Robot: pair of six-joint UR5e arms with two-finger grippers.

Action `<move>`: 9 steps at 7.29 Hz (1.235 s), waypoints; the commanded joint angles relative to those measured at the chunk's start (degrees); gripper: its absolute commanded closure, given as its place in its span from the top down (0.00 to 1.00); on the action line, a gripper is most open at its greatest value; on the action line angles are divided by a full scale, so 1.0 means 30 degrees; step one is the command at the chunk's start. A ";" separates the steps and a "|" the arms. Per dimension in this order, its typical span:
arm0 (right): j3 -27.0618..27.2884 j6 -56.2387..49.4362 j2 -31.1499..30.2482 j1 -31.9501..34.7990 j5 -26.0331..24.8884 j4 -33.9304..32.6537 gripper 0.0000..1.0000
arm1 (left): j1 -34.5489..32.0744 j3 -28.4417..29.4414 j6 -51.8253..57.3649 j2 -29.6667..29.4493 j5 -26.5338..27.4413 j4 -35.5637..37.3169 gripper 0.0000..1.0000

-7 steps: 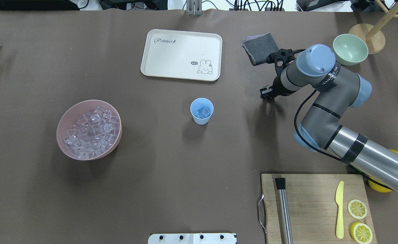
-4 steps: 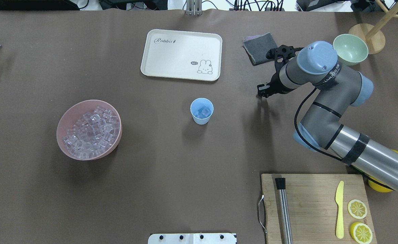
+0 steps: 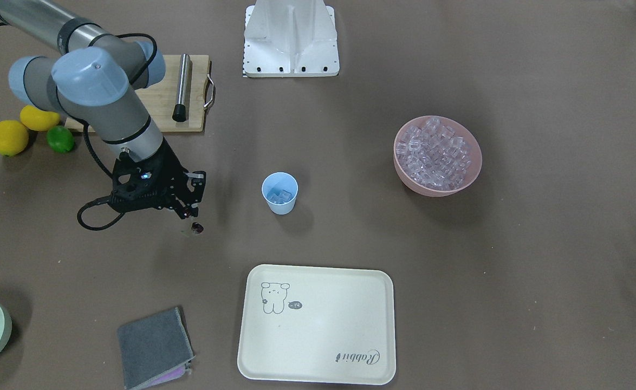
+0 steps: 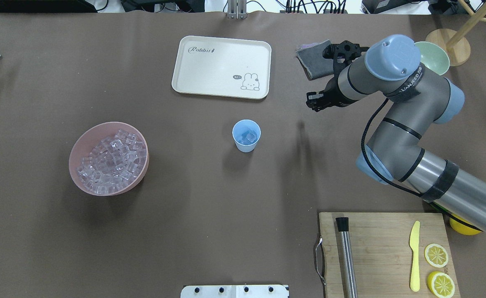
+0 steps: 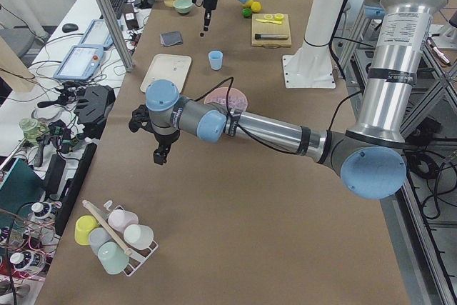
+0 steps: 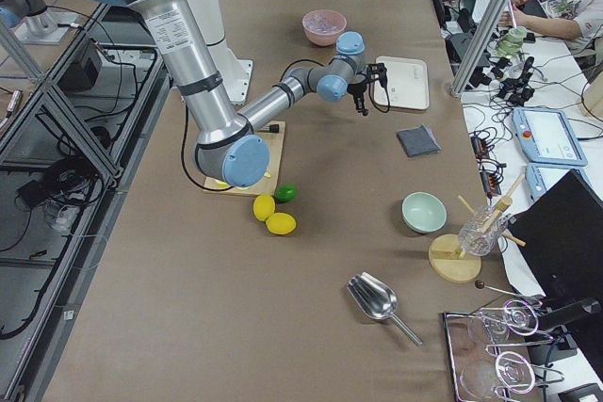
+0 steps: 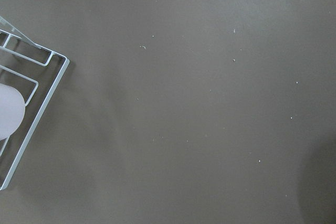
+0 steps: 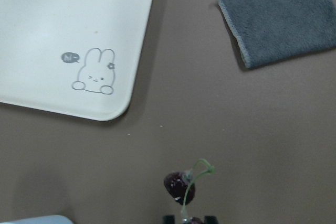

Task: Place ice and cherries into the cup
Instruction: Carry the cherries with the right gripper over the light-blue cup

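The light-blue cup (image 4: pixel 246 135) stands mid-table with a few ice cubes (image 4: pixel 249 136) inside; it also shows in the front view (image 3: pixel 279 193). More ice (image 4: pixel 111 160) fills the pink bowl (image 4: pixel 75 154) to the left. My right gripper (image 4: pixel 312 103) hangs in the air to the right of the cup, shut on the stems of the cherries (image 3: pixel 196 228), which dangle below it. The right wrist view shows the cherries (image 8: pixel 178 186) just above the fingertips. My left gripper (image 5: pixel 161 155) shows only in the left side view, far from the cup; I cannot tell its state.
A cream tray (image 4: pixel 221 66) lies behind the cup. A grey cloth (image 4: pixel 315 58) and a pale-green bowl (image 4: pixel 435 62) sit at the far right. A cutting board (image 4: pixel 383 248) with a steel tube, a knife and lemon slices is at the near right.
My right gripper has risen off the table with the cherries and moved left and away, closer to the cup's side. The cup and bowl have not moved.
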 commanded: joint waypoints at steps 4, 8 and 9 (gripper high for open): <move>0.0302 0.3408 0.2962 -0.3492 -0.2900 -0.1342 0.00 | 0.0001 -0.0405 -0.0023 0.0029 0.0028 0.0010 0.98; -0.0283 0.3145 0.2817 -0.3849 -0.3027 -0.1224 0.00 | 0.0000 -0.0494 -0.0023 0.0088 0.0057 0.0011 0.98; -0.0458 0.3058 0.2787 -0.3908 -0.3056 -0.1195 0.36 | 0.0000 -0.0495 -0.0023 0.0088 0.0028 0.0011 0.98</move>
